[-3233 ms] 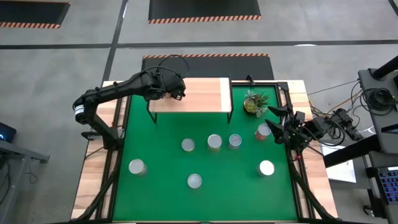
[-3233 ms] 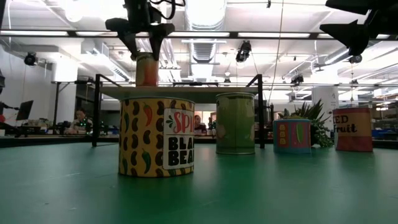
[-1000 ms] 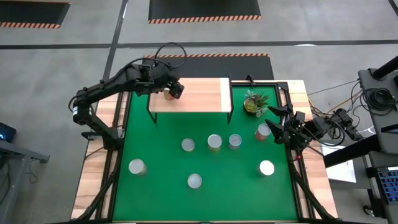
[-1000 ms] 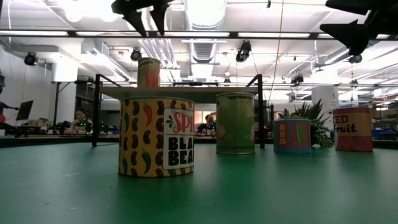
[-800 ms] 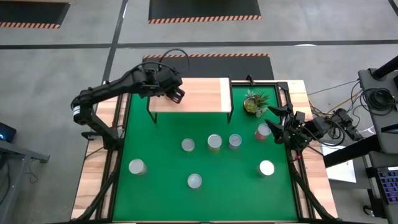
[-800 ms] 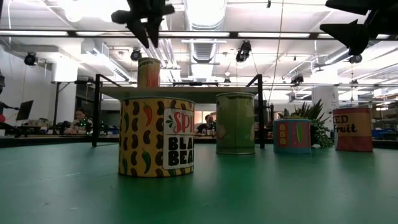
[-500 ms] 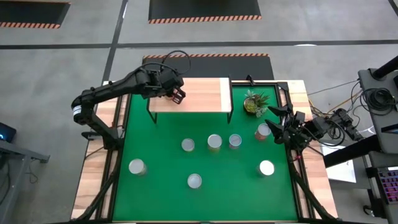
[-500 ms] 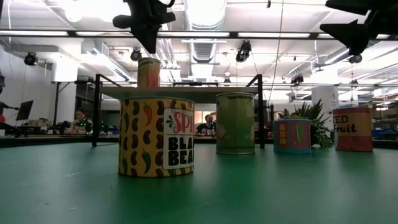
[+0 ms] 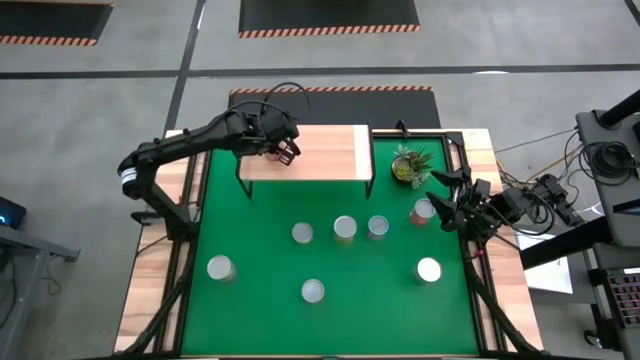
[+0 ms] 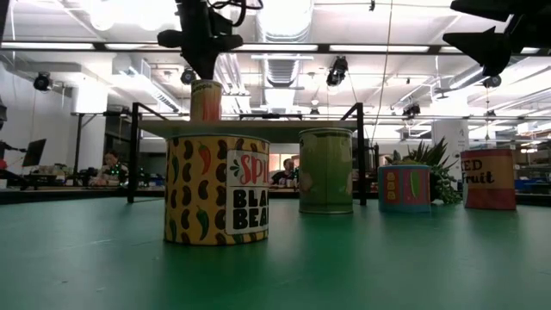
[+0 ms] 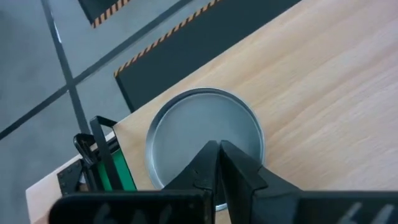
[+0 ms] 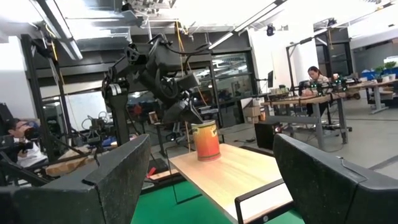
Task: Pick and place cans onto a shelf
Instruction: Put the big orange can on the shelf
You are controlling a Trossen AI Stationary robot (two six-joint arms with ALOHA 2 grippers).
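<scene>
Table (image 9: 260, 300): green-topped work surface with wooden edges; carries the shelf, a potted plant (image 9: 408, 166) and the loose cans.
Shelf (image 9: 325, 152): light-wood board on black legs at the table's far edge; one can stands on it near its left end.
Placed can (image 12: 206, 140): orange label, upright on the shelf.
Remaining cans: seven on the green surface, among them the black-bean can (image 10: 217, 189), the green can (image 10: 325, 170) and the red fruit can (image 10: 488, 178).
Left gripper (image 11: 217, 152): fingers closed together, empty, tips just above the placed can's silver lid.
Right gripper (image 9: 447, 203): fingers wide apart, empty, held well above the table.
Progress: judged one of eight placed; seven left.
</scene>
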